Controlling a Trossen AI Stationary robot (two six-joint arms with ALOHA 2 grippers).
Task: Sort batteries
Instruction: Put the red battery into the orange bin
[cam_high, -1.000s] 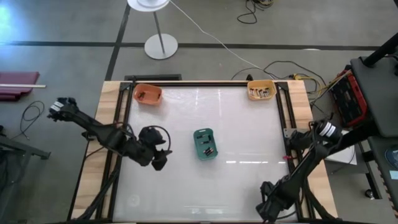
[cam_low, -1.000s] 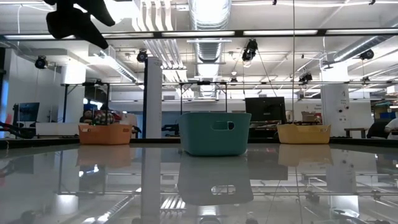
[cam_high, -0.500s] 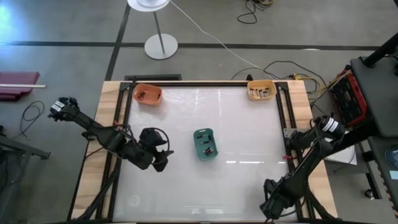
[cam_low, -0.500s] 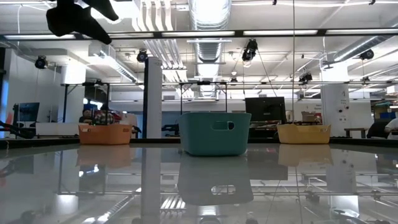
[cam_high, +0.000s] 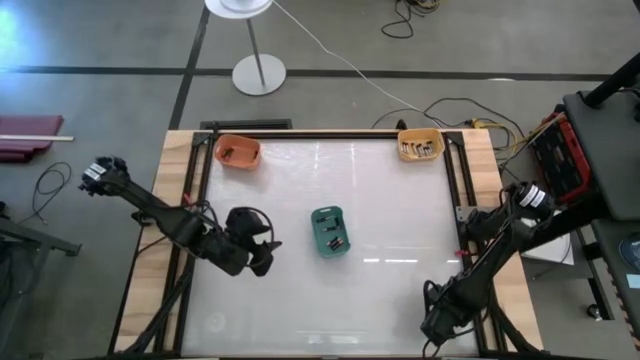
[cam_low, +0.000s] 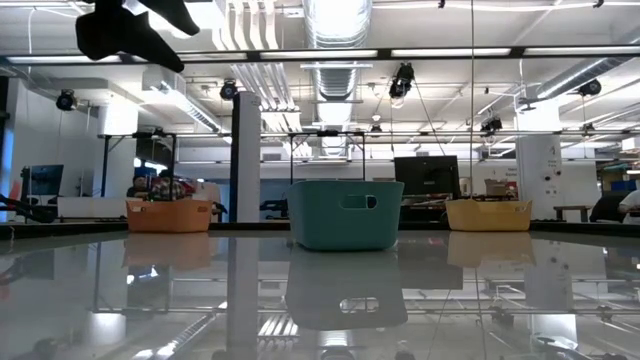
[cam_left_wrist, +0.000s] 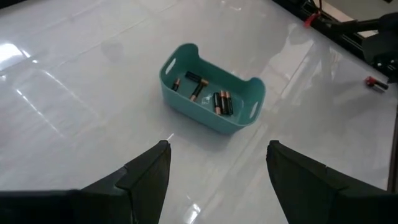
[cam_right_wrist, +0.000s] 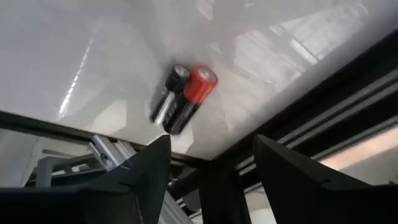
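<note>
Several batteries (cam_left_wrist: 205, 93) lie in the teal bin (cam_high: 330, 231) at the table's middle. My left gripper (cam_left_wrist: 217, 150) hovers open, high above the table to the left of that bin, and shows in the high view (cam_high: 263, 256) and at the top left of the low view (cam_low: 128, 30). Two more batteries (cam_right_wrist: 182, 99), one silvery-dark and one with a red end, lie side by side on the table by its near right corner. My right gripper (cam_right_wrist: 211, 146) is open just short of them, touching nothing, and shows in the high view (cam_high: 432, 325).
An orange bin (cam_high: 237, 152) stands at the far left corner and a yellow bin (cam_high: 420, 146) with batteries at the far right corner. The black frame rail (cam_right_wrist: 323, 118) runs close beside the two loose batteries. Bare white tabletop (cam_high: 390, 300) lies between the bins and the near edge.
My left gripper has drifted a little toward the teal bin, staying high and open. My right arm's upper joint has swung slightly toward the table's right edge, while its gripper stays near the near right corner.
</note>
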